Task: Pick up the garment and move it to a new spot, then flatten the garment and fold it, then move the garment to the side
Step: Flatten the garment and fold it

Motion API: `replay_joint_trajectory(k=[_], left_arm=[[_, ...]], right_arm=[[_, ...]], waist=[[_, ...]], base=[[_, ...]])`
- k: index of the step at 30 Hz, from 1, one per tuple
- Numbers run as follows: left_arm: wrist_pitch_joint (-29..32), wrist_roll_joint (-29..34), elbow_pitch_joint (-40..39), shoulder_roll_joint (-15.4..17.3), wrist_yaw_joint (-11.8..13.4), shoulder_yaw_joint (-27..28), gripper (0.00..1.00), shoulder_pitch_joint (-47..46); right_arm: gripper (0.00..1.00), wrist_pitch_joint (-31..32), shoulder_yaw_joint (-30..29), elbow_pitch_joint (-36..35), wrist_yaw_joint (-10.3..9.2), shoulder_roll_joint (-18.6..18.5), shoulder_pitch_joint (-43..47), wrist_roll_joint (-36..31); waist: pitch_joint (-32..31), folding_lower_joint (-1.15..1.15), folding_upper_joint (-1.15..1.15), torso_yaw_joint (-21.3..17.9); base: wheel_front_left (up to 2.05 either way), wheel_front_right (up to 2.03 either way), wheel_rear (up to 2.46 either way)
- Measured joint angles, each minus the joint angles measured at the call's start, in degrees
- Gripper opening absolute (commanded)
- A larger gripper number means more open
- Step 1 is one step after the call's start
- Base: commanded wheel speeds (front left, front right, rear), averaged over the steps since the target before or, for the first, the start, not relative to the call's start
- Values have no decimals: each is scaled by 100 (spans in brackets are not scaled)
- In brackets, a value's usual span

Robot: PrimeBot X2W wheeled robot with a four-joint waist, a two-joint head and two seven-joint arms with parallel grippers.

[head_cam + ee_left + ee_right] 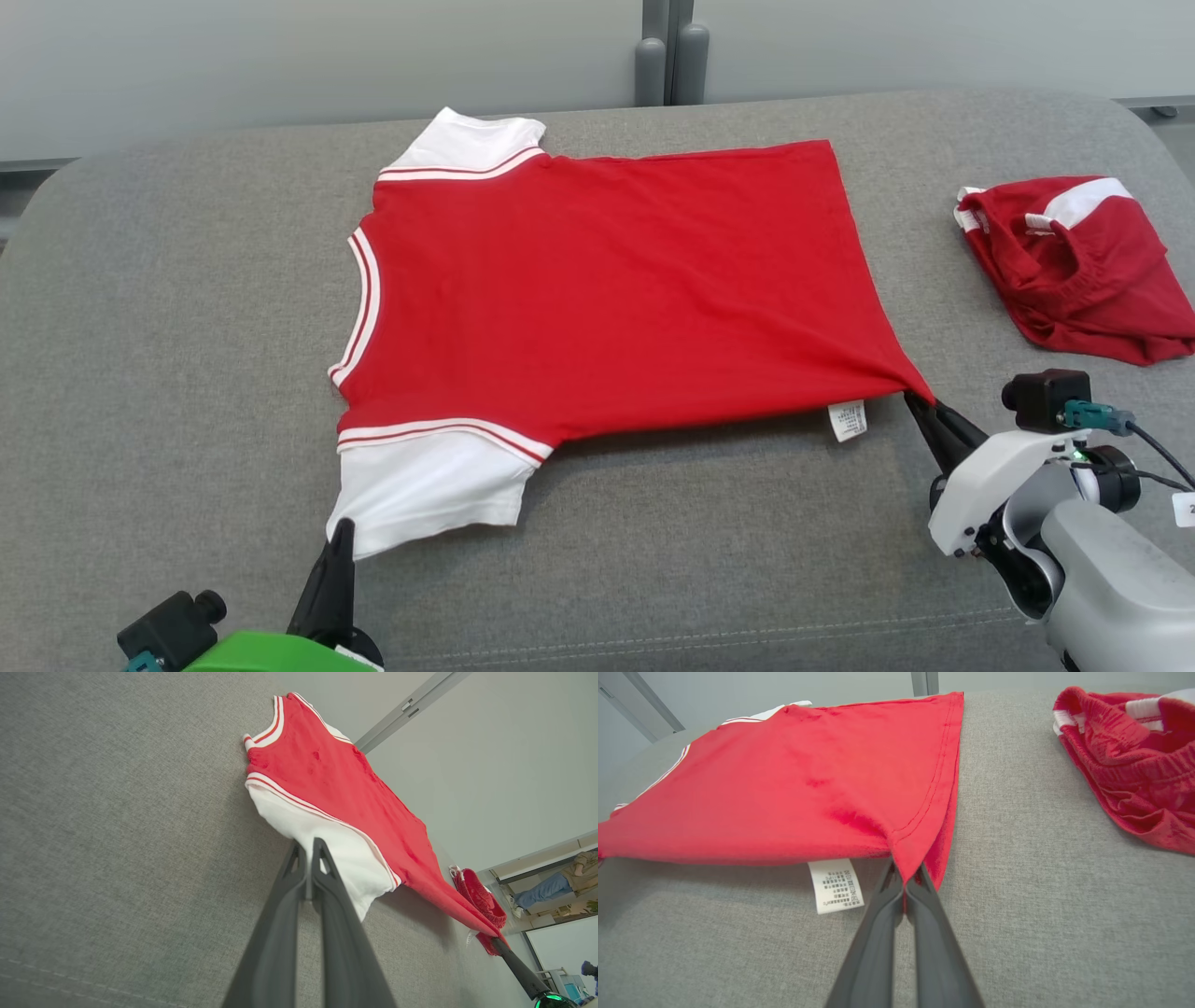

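Observation:
The garment is a red T-shirt with white sleeves, spread nearly flat on the grey cushion, neck to the left. My left gripper is shut on the corner of the near white sleeve. At the near hem corner my right gripper is shut on the red cloth, which is pulled taut and slightly lifted. A white care label hangs beside that corner. The left wrist view looks along the left gripper to the sleeve, and the right gripper pinches the hem.
A second red garment with a white stripe lies crumpled at the cushion's right end. A stitched seam of the cushion runs near the bottom of the head view. A grey wall with a vertical post stands behind. A person's legs show far off.

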Motion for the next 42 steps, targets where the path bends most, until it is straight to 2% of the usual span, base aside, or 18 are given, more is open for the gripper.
replay_joint_trajectory(k=[10,18,33,34,35,36,37,38,39,40,41,42], left_arm=[[-3,26,-185,43,197,42,0,364],[58,33,-212,83,254,-36,0,603],[243,122,212,152,391,-145,0,681],[257,126,233,153,396,-165,0,680],[257,126,233,153,396,-165,0,680],[257,126,245,152,402,-174,0,680],[258,129,259,153,409,-179,0,680],[258,142,281,154,426,-182,11,679],[258,155,304,155,448,-181,29,677],[257,170,328,157,453,-176,38,676],[257,188,348,166,454,-176,61,672],[257,230,359,187,455,-180,88,671]], right_arm=[[0,-100,240,-210,0,-52,324,62],[0,-115,312,-258,0,-105,589,91],[0,-152,624,-125,0,-43,754,101],[22,-152,624,-104,0,-43,754,101],[35,-152,624,-104,0,-43,754,101],[64,-153,624,-90,0,-44,754,101],[86,-157,624,-83,0,-45,754,101],[100,-158,624,-76,0,-43,754,101],[100,-158,624,-68,0,-42,754,101],[100,-158,623,-53,0,-43,755,101],[100,-160,619,-37,0,-44,758,101],[100,-179,614,-24,0,-45,762,101]], waist=[[-49,0,0,-18],[-57,0,0,-42],[-276,0,0,-163],[-290,0,0,-165],[-290,0,0,-165],[-300,0,0,-166],[-304,0,0,-166],[-306,0,0,-165],[-309,0,0,-164],[-314,0,0,-163],[-318,0,0,-163],[-322,0,0,-164]], base=[[0,0,0],[0,0,0],[0,0,0],[0,0,0],[0,0,0],[0,0,0],[0,0,0],[0,0,0],[0,0,0],[0,0,0],[0,0,0],[0,0,0]])
